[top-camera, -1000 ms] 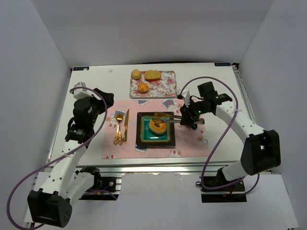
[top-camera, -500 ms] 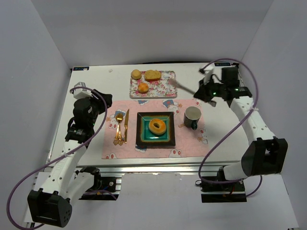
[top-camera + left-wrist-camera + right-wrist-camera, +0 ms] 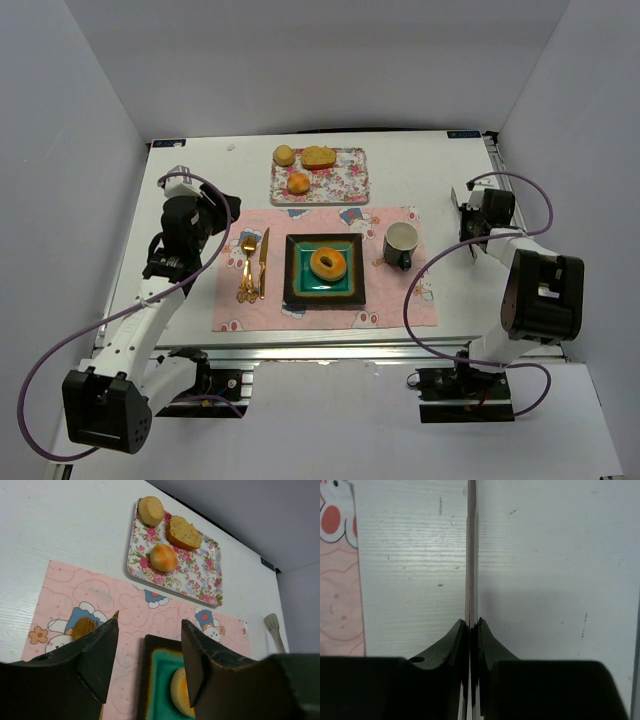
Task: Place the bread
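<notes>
The bread (image 3: 328,263), a golden-orange ring, lies flat on the teal square plate (image 3: 300,287) in the middle of the pink placemat. Its edge shows in the left wrist view (image 3: 179,694) on the plate (image 3: 159,672). My left gripper (image 3: 216,214) is open and empty, above the placemat's left part (image 3: 149,626). My right gripper (image 3: 468,212) is low over the white table, far right of the plate. It is shut on thin metal tongs (image 3: 471,545), seen edge-on between its fingers (image 3: 471,622). The tongs' tip also shows in the left wrist view (image 3: 272,625).
A floral tray (image 3: 345,186) at the back holds a small round bun (image 3: 298,183), a loaf slice (image 3: 319,157) and another small roll (image 3: 284,155). A dark mug (image 3: 401,244) stands right of the plate. Gold cutlery (image 3: 250,265) lies left of it.
My right gripper, with the tongs, left the bread on the plate and swung away to the far right of the table. My left arm shifted slightly.
</notes>
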{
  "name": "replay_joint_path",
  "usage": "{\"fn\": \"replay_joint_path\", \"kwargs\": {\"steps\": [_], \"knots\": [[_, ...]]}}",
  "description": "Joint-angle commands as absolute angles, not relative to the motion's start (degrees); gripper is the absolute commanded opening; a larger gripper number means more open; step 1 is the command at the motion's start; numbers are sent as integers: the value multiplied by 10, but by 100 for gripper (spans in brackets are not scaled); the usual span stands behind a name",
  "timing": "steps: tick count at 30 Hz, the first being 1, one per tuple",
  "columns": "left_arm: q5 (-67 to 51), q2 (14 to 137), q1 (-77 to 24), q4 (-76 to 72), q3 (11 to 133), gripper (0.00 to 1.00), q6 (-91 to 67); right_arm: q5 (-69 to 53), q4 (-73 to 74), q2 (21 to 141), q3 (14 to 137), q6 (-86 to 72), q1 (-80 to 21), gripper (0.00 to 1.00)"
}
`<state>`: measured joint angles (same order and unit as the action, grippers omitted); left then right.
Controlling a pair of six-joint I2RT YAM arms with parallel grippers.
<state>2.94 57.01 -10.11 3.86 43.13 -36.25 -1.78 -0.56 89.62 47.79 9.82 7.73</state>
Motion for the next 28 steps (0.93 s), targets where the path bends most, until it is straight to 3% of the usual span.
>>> {"fn": "replay_joint_path", "kwargs": {"steps": [1,4,5,8,11,14,18,28], "knots": [[29,569,-102,45,459,65,-353,23,-78,907,478,98,81,0],[40,566,-103,45,455,71,-354,9,-41,929,486,119,83,14],[40,566,-102,44,452,72,-356,-8,-29,938,489,124,84,27],[43,565,-102,38,446,73,-364,-25,-1,947,493,132,89,49],[45,566,-102,33,445,75,-367,-35,0,941,495,134,93,60],[45,569,-103,37,450,76,-365,-44,23,920,504,138,96,63],[48,572,-102,46,459,80,-358,-54,50,878,531,152,94,89],[55,570,-102,42,465,84,-359,-14,154,854,722,127,52,89]]}}
